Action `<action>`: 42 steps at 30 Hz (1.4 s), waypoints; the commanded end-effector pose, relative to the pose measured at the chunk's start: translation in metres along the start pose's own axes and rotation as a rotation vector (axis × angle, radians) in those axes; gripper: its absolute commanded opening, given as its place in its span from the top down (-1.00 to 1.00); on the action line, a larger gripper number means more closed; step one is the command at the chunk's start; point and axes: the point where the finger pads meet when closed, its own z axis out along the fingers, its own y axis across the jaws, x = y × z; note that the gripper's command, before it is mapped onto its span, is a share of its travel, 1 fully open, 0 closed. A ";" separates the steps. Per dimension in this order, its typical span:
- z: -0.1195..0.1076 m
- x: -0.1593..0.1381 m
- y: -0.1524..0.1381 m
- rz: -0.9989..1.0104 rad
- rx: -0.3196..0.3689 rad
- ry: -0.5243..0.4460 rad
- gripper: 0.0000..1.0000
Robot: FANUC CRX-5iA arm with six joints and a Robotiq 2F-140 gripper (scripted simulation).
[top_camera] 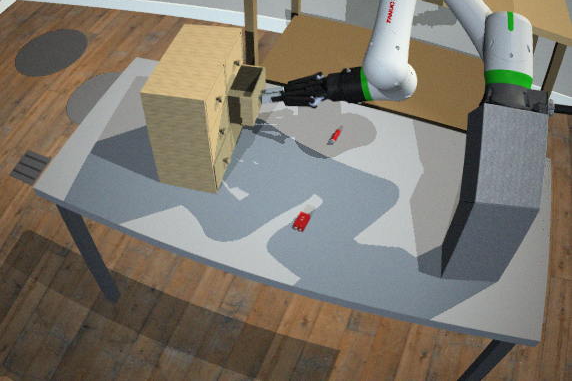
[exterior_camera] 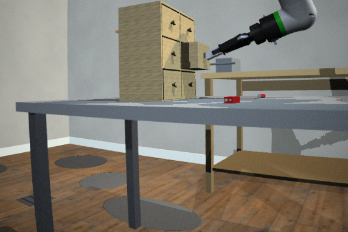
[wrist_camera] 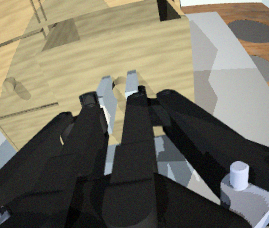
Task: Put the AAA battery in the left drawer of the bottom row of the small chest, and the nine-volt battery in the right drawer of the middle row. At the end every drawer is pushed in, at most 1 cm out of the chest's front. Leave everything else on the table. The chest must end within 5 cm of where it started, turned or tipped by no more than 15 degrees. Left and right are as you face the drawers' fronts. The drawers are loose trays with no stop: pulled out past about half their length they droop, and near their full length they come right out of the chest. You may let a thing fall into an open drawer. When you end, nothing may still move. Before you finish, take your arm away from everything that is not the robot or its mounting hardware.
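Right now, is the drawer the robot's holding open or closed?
Open. The middle-row right wooden drawer sticks well out of the small wooden chest, its dark inside showing from above, with the black gripper shut on its knob.
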 end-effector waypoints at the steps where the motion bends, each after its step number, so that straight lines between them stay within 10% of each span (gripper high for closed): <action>1: 0.000 0.000 0.000 0.000 0.000 0.000 0.84; 23: -0.002 0.000 0.000 0.000 0.000 0.000 0.60; 42: -0.048 -0.017 0.000 0.000 0.000 0.000 0.60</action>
